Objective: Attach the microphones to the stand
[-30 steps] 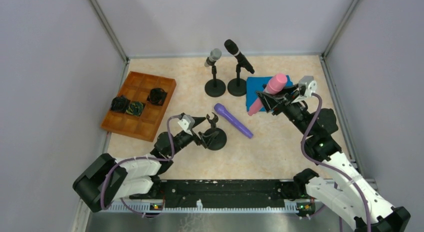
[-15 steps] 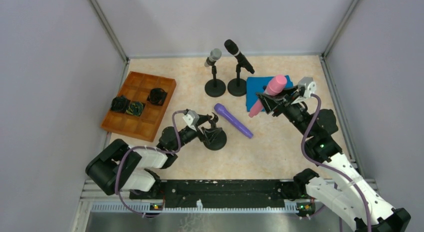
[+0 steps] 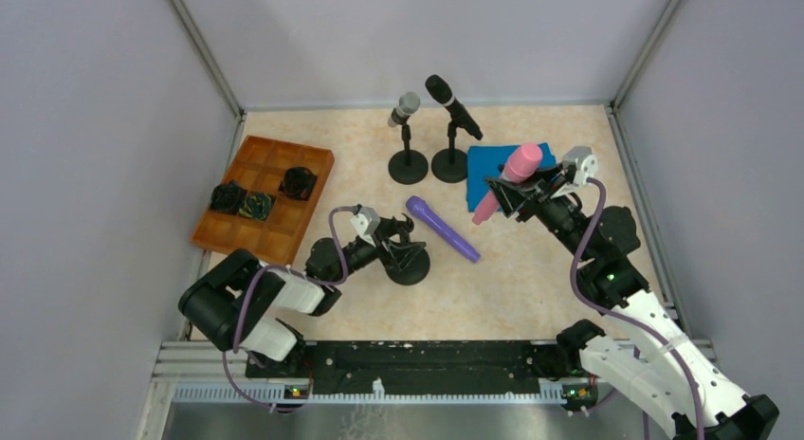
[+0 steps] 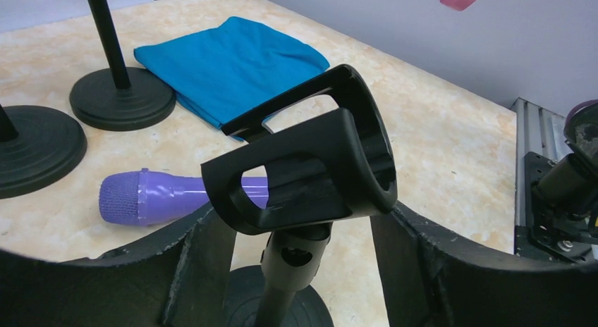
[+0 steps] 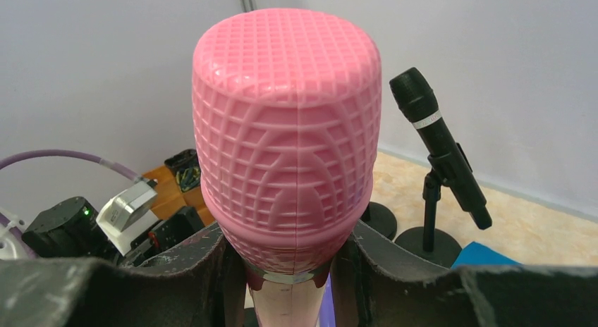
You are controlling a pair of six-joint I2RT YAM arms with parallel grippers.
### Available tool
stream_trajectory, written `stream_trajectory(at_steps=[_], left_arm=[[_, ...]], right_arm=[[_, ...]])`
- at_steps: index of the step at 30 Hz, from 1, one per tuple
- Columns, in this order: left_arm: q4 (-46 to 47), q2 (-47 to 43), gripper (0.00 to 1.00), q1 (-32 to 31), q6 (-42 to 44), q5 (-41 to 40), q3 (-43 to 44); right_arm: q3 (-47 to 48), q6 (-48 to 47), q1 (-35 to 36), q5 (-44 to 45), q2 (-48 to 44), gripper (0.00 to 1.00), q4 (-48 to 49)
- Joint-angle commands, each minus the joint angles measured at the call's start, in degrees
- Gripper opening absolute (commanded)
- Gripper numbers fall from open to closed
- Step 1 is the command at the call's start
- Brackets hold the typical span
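Pink microphone pinched in my right claw, far right | my left claw spread astride empty stand, near centre | purple microphone flat on worktop, just right of stand

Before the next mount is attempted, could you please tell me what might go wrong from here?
1. The left tool straddles the empty stand just under its clip; a lopsided squeeze might tip it.
2. The purple microphone lies close to that stand's base; a shove could roll it.
3. The right tool holds the pink microphone just below its head, so the body may swivel when pressed into a clip.
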Motion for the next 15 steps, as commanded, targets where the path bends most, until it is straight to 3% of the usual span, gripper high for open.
stream_trajectory(at_steps=[1,4,15], left_arm=[[7.0,1.6,0.75,0.3,-2.0,2.1,-0.1],[9.3,3.1,0.73,0.3,-2.6,2.8,-0.4],[14.8,7.4,0.45,0.3,-4.2,5.2,0.7]], right_arm=[[0.6,-0.6,-0.2,-0.4,-1.1,0.00,1.9],[0.9,-0.7,-0.2,-0.7,-0.9,0.00,1.8],[1.1,-0.9,-0.2,-0.9,-0.8,0.00,1.6]])
